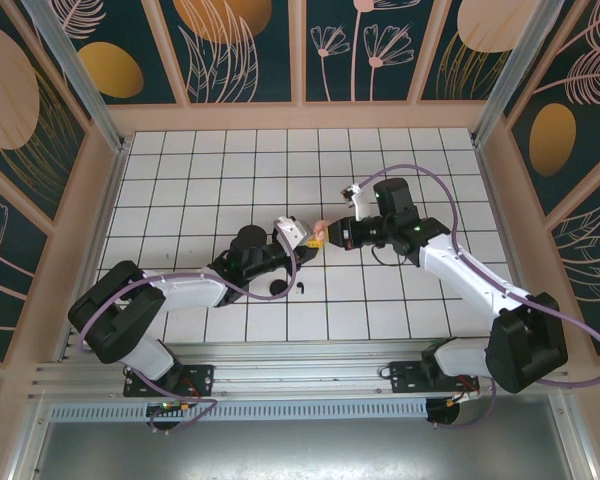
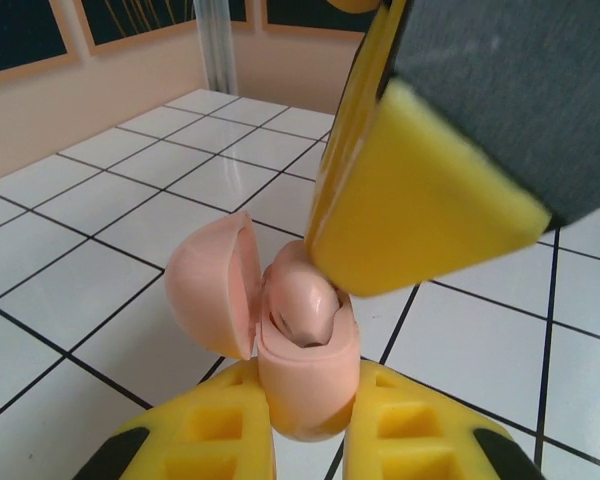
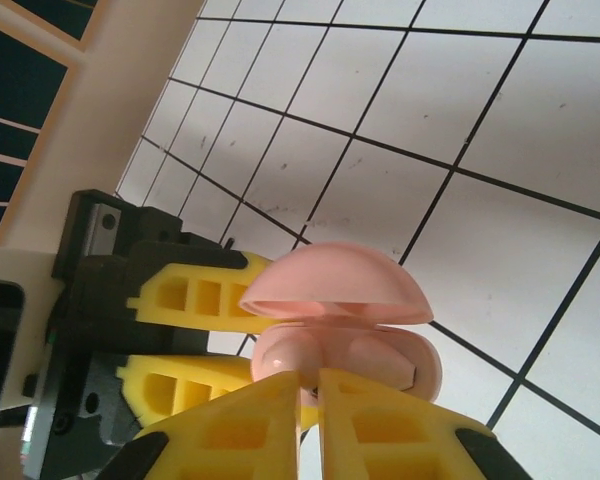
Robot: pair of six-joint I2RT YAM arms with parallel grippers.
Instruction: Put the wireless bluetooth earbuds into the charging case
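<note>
The pale pink charging case [image 2: 308, 385] is held upright above the tiles, and my left gripper [image 2: 308, 440] is shut on its lower body. Its lid [image 2: 212, 285] hangs open to the left. A pale pink earbud [image 2: 308, 305] sits in the case's well. My right gripper [image 3: 310, 385] is nearly shut, its tips resting against that earbud [image 3: 290, 355] at the case's [image 3: 400, 355] open mouth under the raised lid [image 3: 335, 285]. From above, the case [image 1: 318, 236] lies between my left gripper [image 1: 305, 238] and my right gripper [image 1: 332, 235], which meet at mid-table.
A round black case [image 1: 277, 288] and a tiny black earbud [image 1: 302, 288] lie on the white tiled floor [image 1: 210, 180] just in front of my left wrist. Wooden walls ring the tiled area.
</note>
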